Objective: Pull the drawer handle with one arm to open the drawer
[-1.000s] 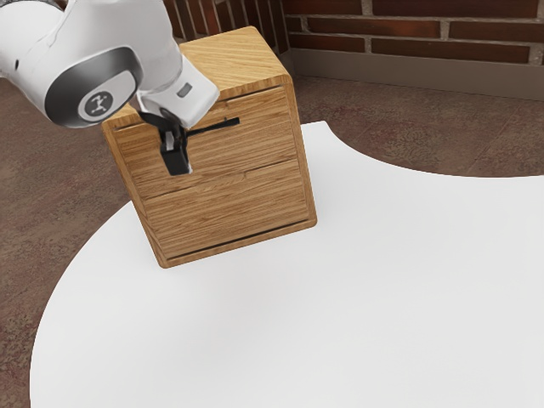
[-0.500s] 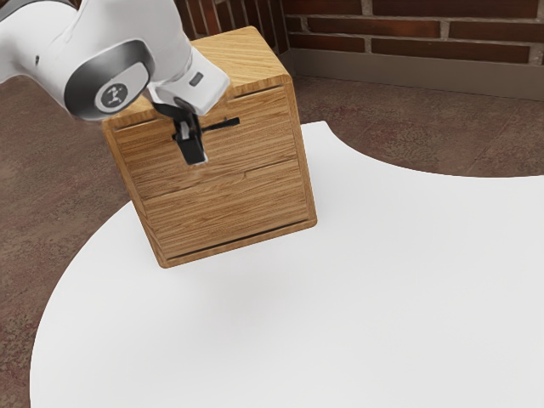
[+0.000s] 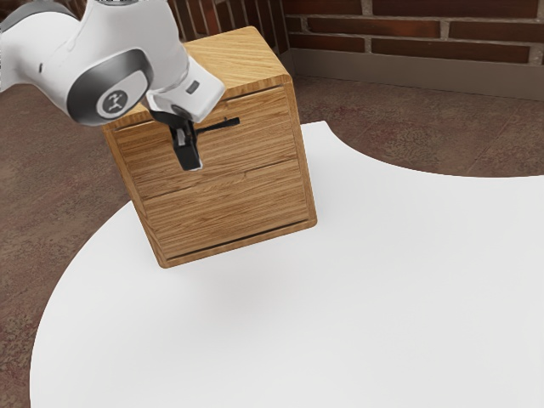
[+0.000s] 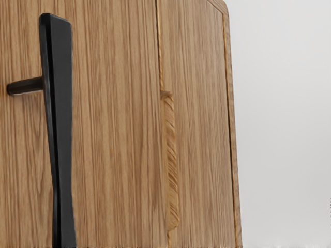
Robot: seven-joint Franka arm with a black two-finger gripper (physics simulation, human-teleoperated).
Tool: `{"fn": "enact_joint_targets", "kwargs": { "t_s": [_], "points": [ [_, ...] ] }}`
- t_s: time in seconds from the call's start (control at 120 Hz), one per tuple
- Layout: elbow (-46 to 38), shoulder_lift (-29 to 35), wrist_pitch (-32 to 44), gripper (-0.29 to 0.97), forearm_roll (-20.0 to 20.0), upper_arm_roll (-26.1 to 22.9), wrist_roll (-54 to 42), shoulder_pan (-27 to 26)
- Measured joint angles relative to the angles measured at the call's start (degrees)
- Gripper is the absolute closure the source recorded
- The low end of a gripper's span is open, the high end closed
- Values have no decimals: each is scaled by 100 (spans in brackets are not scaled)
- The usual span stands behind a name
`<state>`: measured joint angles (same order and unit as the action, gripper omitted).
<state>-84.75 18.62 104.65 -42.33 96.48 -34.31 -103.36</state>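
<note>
Exterior view: the wooden cabinet (image 3: 223, 197) is sitting at the white table's (image 3: 382, 297) far edge, with a brick wall (image 3: 408, 25) behind. The gripper (image 3: 189, 151) is hanging against the top drawer's front, covering the black drawer handle's (image 3: 218, 126) arm-side end. Whether it is clasping anything I cannot tell.

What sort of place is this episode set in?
Probably a simulated indoor room rather than a real workshop: a red brick wall at the back, a mottled brown floor, and a white table with a wooden drawer cabinet.
</note>
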Motion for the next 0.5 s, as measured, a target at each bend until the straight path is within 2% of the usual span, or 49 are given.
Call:
{"fn": "enact_joint_targets", "kwargs": {
  "t_s": [0.225, 0.267, 0.3, 0.383, 0.5],
  "points": [
    [-132, 64, 24, -1, -4, 38, 44, -45],
    [-154, 73, 37, -4, -5, 56, 54, -62],
    [-162, 80, 45, -11, -3, 90, 61, -89],
    [-171, 84, 55, -1, 11, 147, 76, -140],
    [-172, 64, 63, 0, 31, 156, 98, -177]
  ]
}}
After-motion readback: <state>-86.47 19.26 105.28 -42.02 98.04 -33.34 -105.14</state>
